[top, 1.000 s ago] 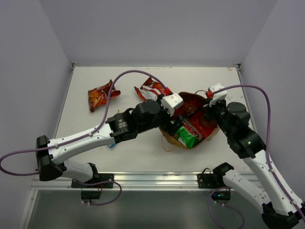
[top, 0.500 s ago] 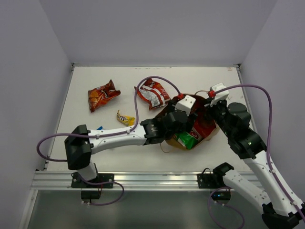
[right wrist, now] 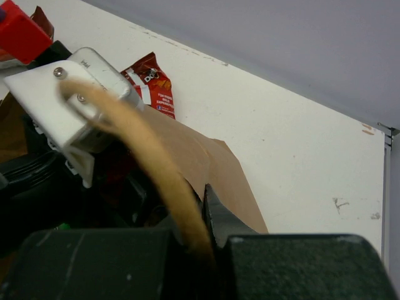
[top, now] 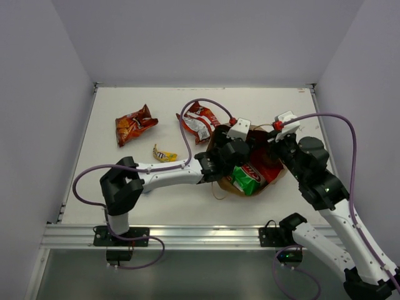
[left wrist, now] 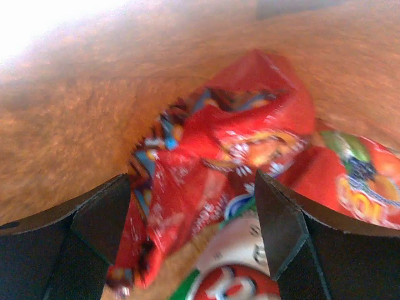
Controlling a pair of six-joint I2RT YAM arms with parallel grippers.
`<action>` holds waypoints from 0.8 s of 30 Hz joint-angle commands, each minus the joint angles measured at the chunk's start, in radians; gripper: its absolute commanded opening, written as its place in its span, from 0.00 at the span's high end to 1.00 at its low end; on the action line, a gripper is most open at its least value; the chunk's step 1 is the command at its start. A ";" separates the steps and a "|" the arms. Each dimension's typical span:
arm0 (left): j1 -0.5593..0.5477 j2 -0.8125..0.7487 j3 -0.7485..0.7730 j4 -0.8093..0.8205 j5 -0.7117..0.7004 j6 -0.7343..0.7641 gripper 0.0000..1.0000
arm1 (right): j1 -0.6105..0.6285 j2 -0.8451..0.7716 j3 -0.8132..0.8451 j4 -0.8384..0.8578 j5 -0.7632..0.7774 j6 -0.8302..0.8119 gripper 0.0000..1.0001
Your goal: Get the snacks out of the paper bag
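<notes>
**Left arm in the bag, lining up on the next packet**

Top view: the paper bag (top: 232,187) lies at 4 o'clock on the table (top: 112,181), with its contents showing through the open mouth. Three snacks are already out: an orange chip bag (top: 134,124) at 10 o'clock, a red chip bag (top: 201,119) at 12 and a yellow candy pack (top: 165,153) at 9. A green-white packet (top: 245,178) and some red ones are in the bag. The left gripper (top: 237,155) reaches into the mouth. The right gripper (top: 277,140) sits at the bag's 1 o'clock rim.

Left wrist: the fingers are spread wide and grip nothing. A crumpled red packet (left wrist: 231,144) lies dead ahead. Brown bag wall shows at 10 o'clock and the green-white packet at 6.

Right wrist: the jaws are clamped on the bag's twisted handle (right wrist: 144,150), apparently to hold the mouth open.

Judgement: mid-task, at the reach step. Next, push on to the red packet, straddle a fold, close, and lift clear without dragging the bag.
</notes>
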 commanded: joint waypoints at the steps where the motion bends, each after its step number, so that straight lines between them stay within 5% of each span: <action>1: 0.040 0.039 0.046 0.034 -0.039 -0.017 0.16 | 0.005 -0.032 0.001 0.109 -0.048 0.028 1.00; 5: 0.047 0.075 0.048 0.017 0.000 -0.032 0.22 | 0.003 -0.030 -0.002 0.110 -0.056 0.031 1.00; 8: 0.045 0.091 0.048 0.014 0.009 -0.038 0.39 | 0.005 -0.032 -0.005 0.112 -0.061 0.032 1.00; 11: 0.047 0.080 0.045 0.034 0.024 -0.021 0.83 | 0.003 -0.035 -0.008 0.113 -0.059 0.032 1.00; 13: 0.047 0.066 0.042 0.042 0.041 -0.009 0.96 | 0.005 -0.039 -0.010 0.112 -0.051 0.029 1.00; 24: 0.021 -0.188 -0.010 0.008 0.147 0.057 1.00 | 0.005 -0.043 -0.018 0.116 0.051 0.032 1.00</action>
